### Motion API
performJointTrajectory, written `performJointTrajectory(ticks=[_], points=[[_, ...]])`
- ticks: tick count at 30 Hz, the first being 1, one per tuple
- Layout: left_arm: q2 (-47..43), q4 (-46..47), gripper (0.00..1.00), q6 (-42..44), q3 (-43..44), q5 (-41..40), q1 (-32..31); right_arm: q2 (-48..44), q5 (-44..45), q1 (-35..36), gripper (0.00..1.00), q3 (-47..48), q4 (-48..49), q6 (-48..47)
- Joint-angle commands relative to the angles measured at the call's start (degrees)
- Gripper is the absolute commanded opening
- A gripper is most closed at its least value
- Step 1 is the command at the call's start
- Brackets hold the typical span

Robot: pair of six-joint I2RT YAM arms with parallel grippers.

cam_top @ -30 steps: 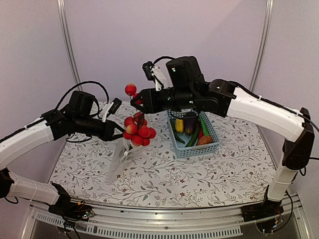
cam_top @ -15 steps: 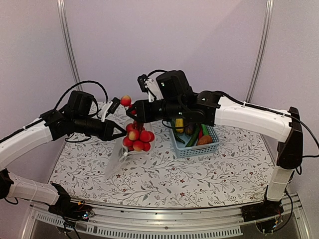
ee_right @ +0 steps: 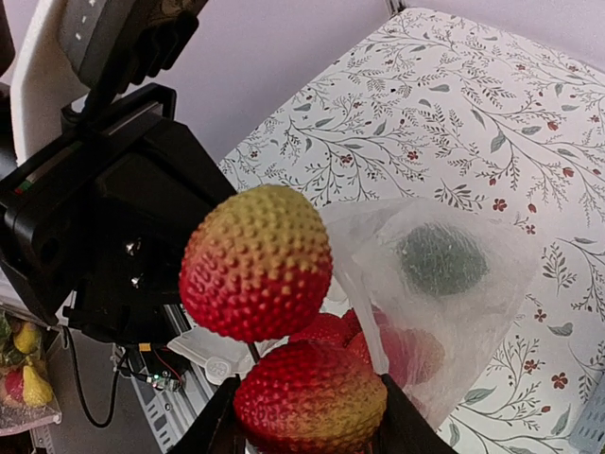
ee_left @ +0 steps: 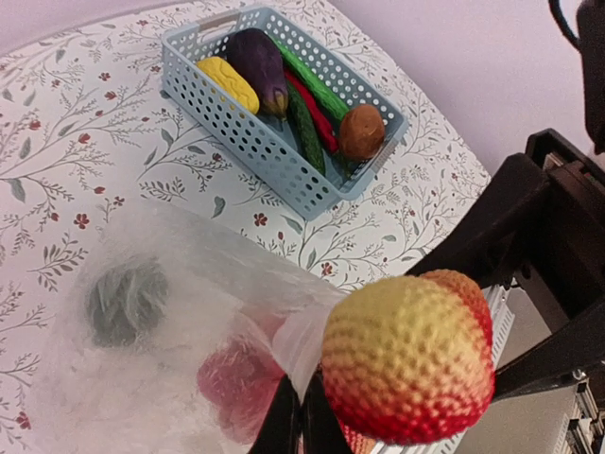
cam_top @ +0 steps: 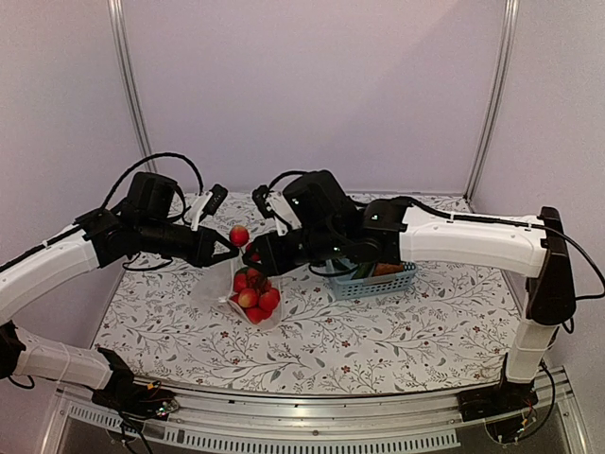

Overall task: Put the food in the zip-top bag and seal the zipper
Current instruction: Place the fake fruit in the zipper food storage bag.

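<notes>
Left of centre in the top view, the left gripper (cam_top: pixel 230 252) is clenched on the bag (cam_top: pixel 210 287) rim. The right gripper (cam_top: pixel 260 257) grasps the red fruit bunch (cam_top: pixel 253 293), seemingly partly inside. Lower it straight with the mouth held wide, then let go.

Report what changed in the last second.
The right hand, gripping the red fruit bunch, swung down and toward the left arm, lowering most of the bunch into the bag. The left hand stayed shut on the bag's edge, and the basket did not move.
</notes>
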Motion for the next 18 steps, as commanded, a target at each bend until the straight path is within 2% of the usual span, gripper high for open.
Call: performJointTrajectory(ticks=[1, 5, 13, 18], points=[[-0.7, 0.7, 0.00, -0.3, -0.5, -0.7, 0.6, -2.8, -1.5, 1.2, 0.00, -0.8, -1.3, -1.8], [-0.7, 0.7, 0.00, -0.5, -0.5, -0.6, 0.8, -2.2, -1.4, 2.2, 0.00, -0.5, -3.4, -3.0], [-0.6, 1.1, 0.00, -0.8, -0.6, 0.0, 1.0, -0.1, 7.6, 2.3, 0.00, 0.2, -11.0, 0.6], [-0.4, 1.8, 0.00, -0.8, -0.8, 1.8, 1.0, 2.5, 9.4, 2.3, 0.00, 4.0, -13.5, 1.2]])
